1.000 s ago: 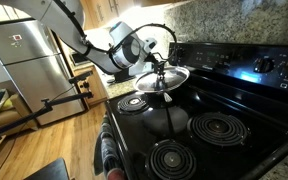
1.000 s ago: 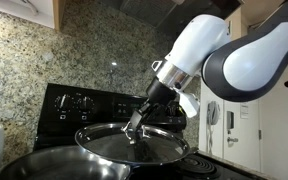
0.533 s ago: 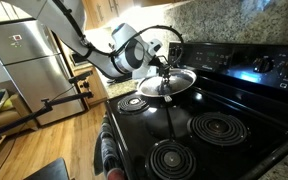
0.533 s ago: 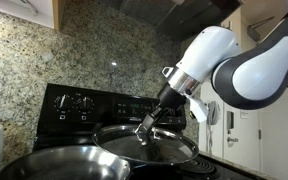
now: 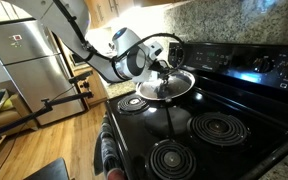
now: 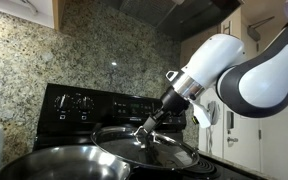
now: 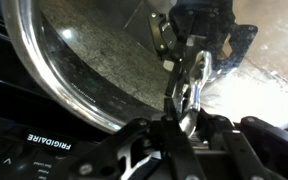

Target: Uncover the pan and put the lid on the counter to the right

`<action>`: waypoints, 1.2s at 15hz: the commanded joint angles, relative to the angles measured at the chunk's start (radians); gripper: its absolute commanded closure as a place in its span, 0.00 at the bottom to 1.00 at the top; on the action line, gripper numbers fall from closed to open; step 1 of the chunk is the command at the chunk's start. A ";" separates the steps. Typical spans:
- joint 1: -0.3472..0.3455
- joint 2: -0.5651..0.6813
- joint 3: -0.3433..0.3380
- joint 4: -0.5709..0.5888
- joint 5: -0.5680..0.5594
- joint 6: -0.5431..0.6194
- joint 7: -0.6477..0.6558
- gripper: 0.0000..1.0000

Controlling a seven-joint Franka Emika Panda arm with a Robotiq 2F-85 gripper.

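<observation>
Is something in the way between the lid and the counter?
Nothing visible. The hand holds the lid over the stovetop, with only coil burners beneath. The counter spot itself is not clearly in view.

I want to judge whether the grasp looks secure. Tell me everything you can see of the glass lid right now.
The lid is a round clear glass disc with a shiny metal rim. The knob at its centre is mostly hidden by the gripper, which is shut on it. The lid hangs roughly level in the air above the black stovetop, clear of the pan. In the wrist view its glass shows speckled reflections. Only the gripper appears to touch it.
</observation>
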 commanded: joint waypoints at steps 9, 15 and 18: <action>-0.011 -0.008 0.000 -0.018 -0.001 0.015 0.000 0.83; -0.011 -0.008 0.000 -0.018 -0.001 0.015 0.000 0.83; -0.011 -0.008 0.000 -0.018 -0.001 0.015 0.000 0.83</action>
